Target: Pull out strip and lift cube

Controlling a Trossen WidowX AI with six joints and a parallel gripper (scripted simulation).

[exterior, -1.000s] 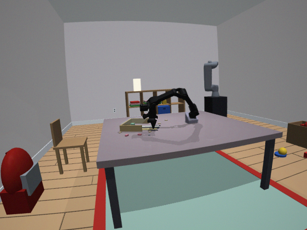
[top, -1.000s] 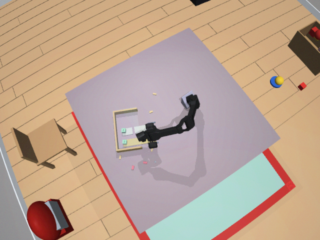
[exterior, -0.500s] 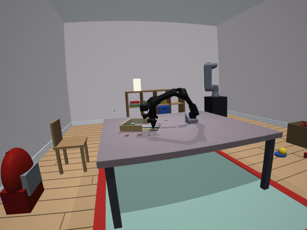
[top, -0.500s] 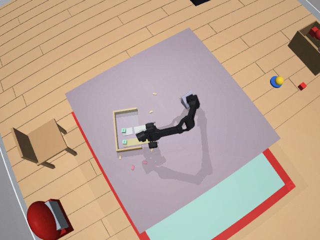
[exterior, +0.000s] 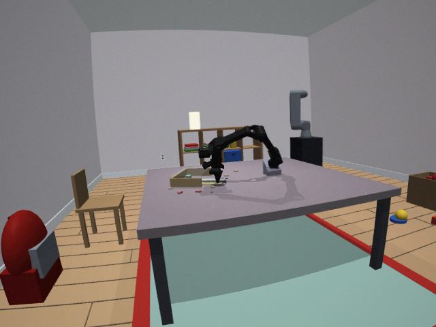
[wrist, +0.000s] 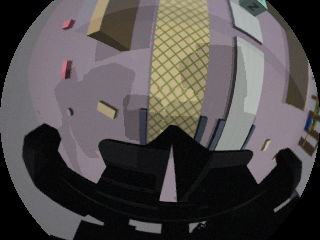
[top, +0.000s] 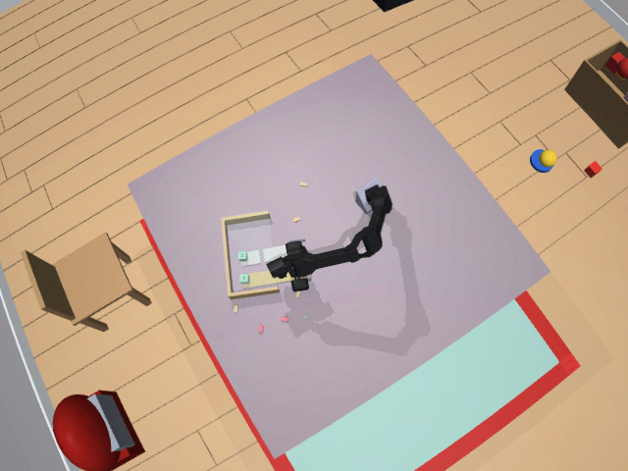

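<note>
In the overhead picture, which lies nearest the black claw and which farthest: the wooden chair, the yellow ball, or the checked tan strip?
1. Checked tan strip, right beside the claw, inside the frame.
2. Wooden chair, on the floor off the table's side.
3. Yellow ball, farthest, on the floor across the table.

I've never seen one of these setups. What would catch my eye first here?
Probably the black arm stretched across the big purple table, its end effector shut and empty, tip down on a yellow cross-hatched strip. That strip runs out of a shallow wooden tray, beside a white strip; each carries a small green cube at its far end. On the floor, a big red egg-shaped object stands out by the table's corner.
</note>
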